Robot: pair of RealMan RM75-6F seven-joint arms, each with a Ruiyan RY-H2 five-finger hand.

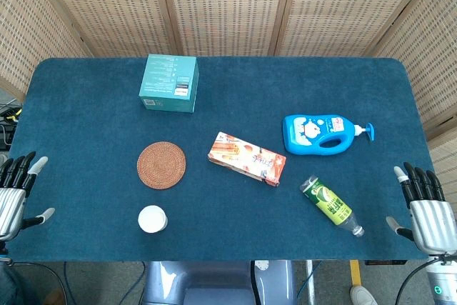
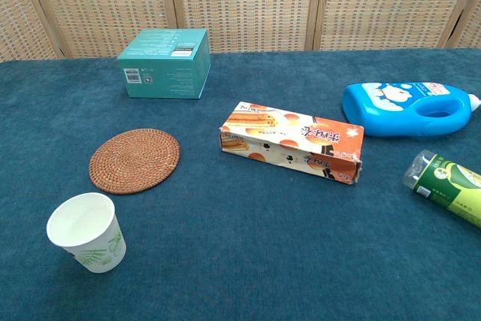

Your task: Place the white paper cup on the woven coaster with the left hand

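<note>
- Cup: white paper cup (image 1: 153,218) stands upright, mouth up, lower left of centre in the head view, near the table's front edge. Chest view shows it at lower left (image 2: 85,232), with a green leaf print on its side and nothing visible inside.
- Coaster: round woven coaster (image 1: 161,165) lies flat just above the cup in the head view, close by but not touching. Chest view puts it (image 2: 134,160) up and to the right of the cup, nothing resting on it.
- Left hand (image 1: 16,194): at the far left edge of the head view, beside the table's left end, fingers spread and released, holding nothing. Well apart from the cup. Not seen in the chest view.
- Right hand (image 1: 425,209): at the lower right edge of the head view, over the table's right end, fingers straight and apart, holding nothing.
- Table (image 1: 86,105): covered in dark blue-green cloth.
- Teal box (image 1: 168,83): upper left of centre, above the coaster.
- Orange snack box (image 1: 246,158): lying flat at centre, right of the coaster; one end looks torn in the chest view (image 2: 291,142).
- Blue pump bottle (image 1: 321,134): on its side, right of centre.
- Green bottle (image 1: 331,206): on its side at lower right, cap toward the lower right corner.
</note>
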